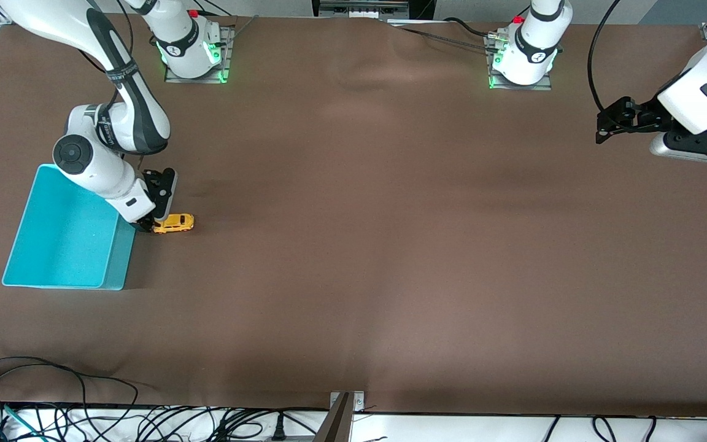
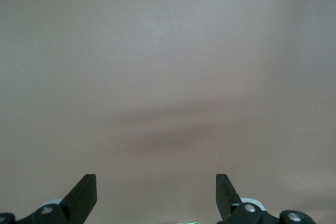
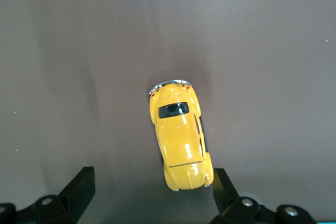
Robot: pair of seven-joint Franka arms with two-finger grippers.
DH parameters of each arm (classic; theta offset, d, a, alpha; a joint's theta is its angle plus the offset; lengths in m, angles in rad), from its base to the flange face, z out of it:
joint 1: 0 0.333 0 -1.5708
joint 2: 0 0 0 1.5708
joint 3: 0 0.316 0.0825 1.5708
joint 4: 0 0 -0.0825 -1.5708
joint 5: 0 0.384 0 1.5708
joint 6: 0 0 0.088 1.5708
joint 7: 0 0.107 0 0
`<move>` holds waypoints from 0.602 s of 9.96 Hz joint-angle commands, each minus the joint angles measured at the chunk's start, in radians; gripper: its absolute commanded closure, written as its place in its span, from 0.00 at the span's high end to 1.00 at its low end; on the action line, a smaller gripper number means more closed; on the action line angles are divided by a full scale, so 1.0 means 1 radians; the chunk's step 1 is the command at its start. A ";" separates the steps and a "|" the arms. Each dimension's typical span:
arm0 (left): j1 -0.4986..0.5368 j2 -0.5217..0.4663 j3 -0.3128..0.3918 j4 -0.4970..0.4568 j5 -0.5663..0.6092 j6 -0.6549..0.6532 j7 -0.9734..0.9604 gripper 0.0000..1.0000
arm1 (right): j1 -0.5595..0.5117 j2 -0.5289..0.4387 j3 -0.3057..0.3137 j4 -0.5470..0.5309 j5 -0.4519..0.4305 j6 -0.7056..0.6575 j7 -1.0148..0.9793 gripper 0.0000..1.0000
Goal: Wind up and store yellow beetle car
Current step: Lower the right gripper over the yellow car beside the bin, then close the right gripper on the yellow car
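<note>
Just beside bin (image 1: pixel 40 270) — car (image 1: pixel 173 223), open table (image 1: pixel 390 245)

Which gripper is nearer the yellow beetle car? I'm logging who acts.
Right. The right gripper is down at the yellow beetle car, fingers open around one end. The left gripper waits up at the left arm's end of the table.

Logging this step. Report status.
Right gripper open, low at the car, beside the bin. Left gripper open, waiting. Nothing in the way.
</note>
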 commanded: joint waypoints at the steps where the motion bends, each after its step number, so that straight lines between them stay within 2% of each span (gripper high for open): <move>1: -0.006 -0.006 -0.006 0.004 0.009 -0.005 0.000 1.00 | -0.001 0.032 0.002 0.013 -0.015 0.048 -0.023 1.00; 6: 0.000 -0.007 -0.006 0.006 0.009 -0.005 0.002 1.00 | -0.006 0.105 0.002 0.051 -0.015 0.080 -0.056 1.00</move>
